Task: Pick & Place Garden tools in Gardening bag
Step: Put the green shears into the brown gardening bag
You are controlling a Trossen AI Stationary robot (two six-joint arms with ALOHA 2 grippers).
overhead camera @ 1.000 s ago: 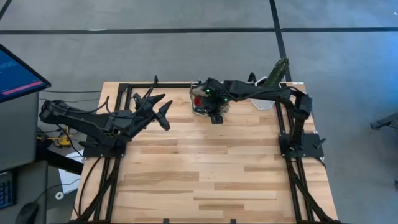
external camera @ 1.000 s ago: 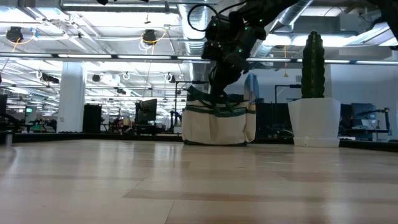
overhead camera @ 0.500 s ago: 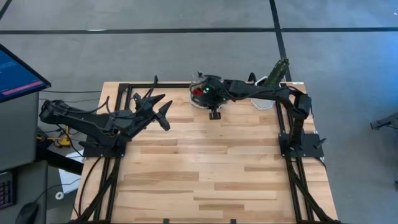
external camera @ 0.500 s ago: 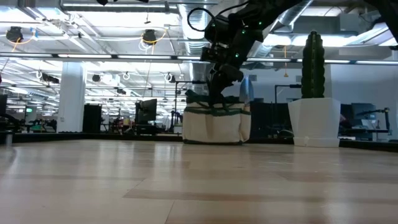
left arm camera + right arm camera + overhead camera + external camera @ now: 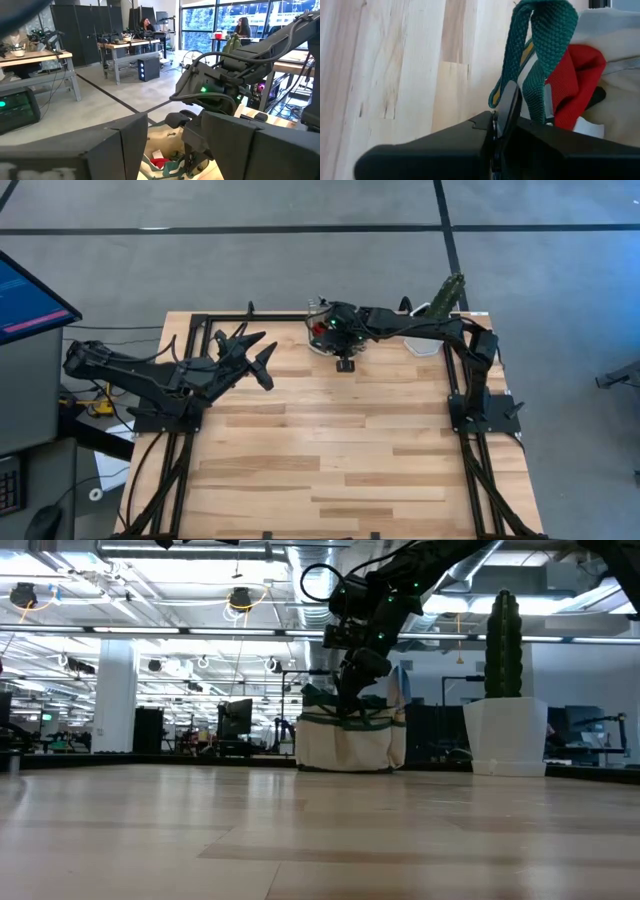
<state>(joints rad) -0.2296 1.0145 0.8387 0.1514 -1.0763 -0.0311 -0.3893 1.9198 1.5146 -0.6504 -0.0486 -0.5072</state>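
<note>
Cream cloth gardening bag (image 5: 350, 743) with woven green handles (image 5: 540, 60) on a smooth wood table (image 5: 340, 450).

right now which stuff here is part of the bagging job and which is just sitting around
Part of the job:
- gardening bag, far edge of the table
- red cloth item inside the bag
- right gripper, jaws shut on the bag's green handle

Just there:
- cactus in a white pot, beside the bag
- left gripper, open, waiting at the table's left

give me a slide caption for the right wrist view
Right gripper shut beside the gardening bag's green handle, red cloth item showing inside.
</note>
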